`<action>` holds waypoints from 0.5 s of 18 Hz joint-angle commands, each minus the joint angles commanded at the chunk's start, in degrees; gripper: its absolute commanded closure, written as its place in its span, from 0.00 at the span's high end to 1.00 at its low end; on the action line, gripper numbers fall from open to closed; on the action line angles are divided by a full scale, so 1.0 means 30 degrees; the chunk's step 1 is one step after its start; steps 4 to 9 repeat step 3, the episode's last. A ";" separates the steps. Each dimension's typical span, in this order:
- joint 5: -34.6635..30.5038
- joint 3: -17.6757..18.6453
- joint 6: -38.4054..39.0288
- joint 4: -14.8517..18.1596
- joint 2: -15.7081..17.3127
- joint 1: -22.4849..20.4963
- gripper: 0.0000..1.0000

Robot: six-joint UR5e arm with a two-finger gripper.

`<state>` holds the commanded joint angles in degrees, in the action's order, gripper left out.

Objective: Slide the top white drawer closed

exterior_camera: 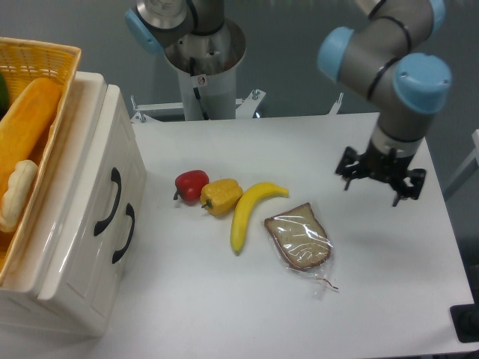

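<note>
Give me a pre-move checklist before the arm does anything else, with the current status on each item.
1. Top white drawer flush with the cabinet front: ok, no gap shows.
2. Its black handle free of the arm: ok.
3. Gripper empty: ok, fingers spread, nothing between them.
4. Gripper away from the banana and bagged bread: ok, it hangs to their right.
5. Basket steady on the cabinet: cannot tell.

Between the gripper (372,187), which hangs with jaws apart over the table's (224,314) right side, and the top white drawer (90,187) lie a wrapped bread slice (298,238), banana (247,213), yellow pepper (220,196) and red pepper (191,184). Bare tabletop runs behind this row and in front of it.
</note>
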<state>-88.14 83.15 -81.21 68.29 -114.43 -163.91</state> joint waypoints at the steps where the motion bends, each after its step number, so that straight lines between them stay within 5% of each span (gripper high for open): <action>1: -0.0555 0.0000 -0.0029 0.0000 -0.0058 -0.0059 1.00; 9: -0.1115 0.0000 -0.0029 0.0029 -0.0117 -0.0118 1.00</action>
